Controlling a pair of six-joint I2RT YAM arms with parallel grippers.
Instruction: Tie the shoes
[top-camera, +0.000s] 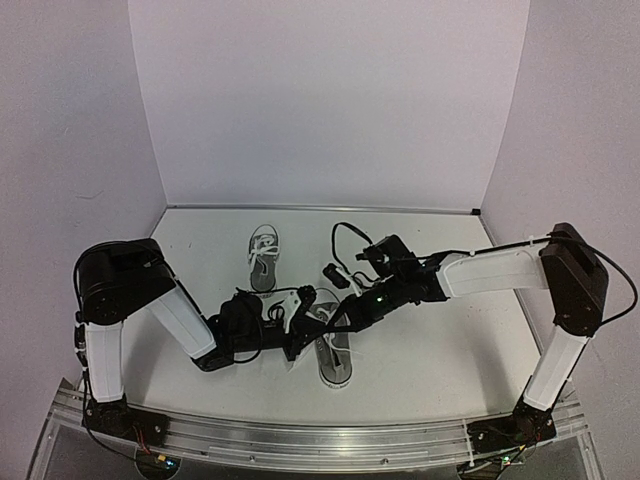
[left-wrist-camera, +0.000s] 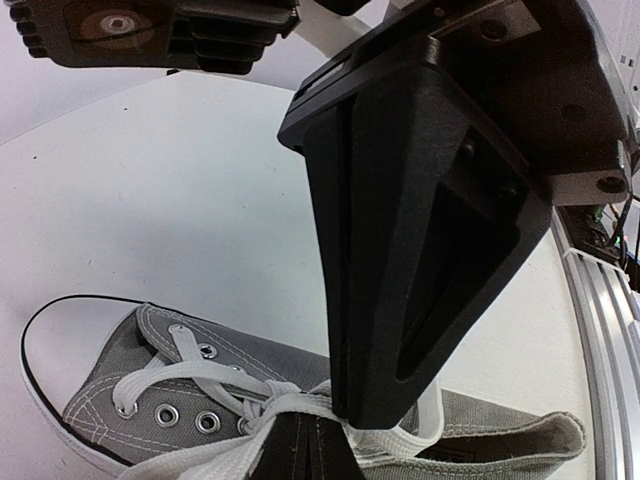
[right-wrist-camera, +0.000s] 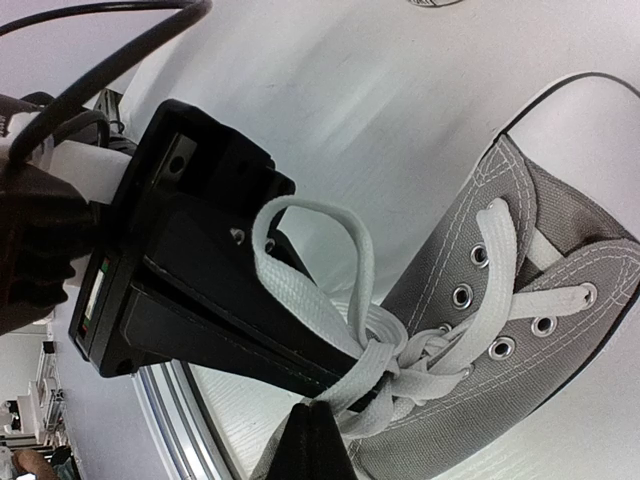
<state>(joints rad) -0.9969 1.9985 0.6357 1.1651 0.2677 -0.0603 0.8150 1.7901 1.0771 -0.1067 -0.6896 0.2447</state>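
From above, the near shoe (top-camera: 335, 362) was half hidden under the two black arms, so only its near end showed. The far shoe (top-camera: 263, 258) lay by itself further back on the white table (top-camera: 450, 340), well apart, and it looked blurry. In the wrist views the near shoe was cut off at the edges. The knot sat partly behind the finger tips.

The left gripper (right-wrist-camera: 335, 382) had its fingers together, pinched on the white lace (right-wrist-camera: 360, 270) at the knot. The right gripper (left-wrist-camera: 362, 412) had its fingers together too, pinched on the same lace just beside. How much lace sat inside each pinch was hard to see.

The near shoe was soft grey cloth with white stitching. It had round shiny metal rings (right-wrist-camera: 462, 296) for the lace and a smooth white rubber toe (left-wrist-camera: 45, 345) with a thin black line around it. The lace was flat and woven, and one loop curved up over the left gripper's side. The grippers were hard and black, shaped like wedges.
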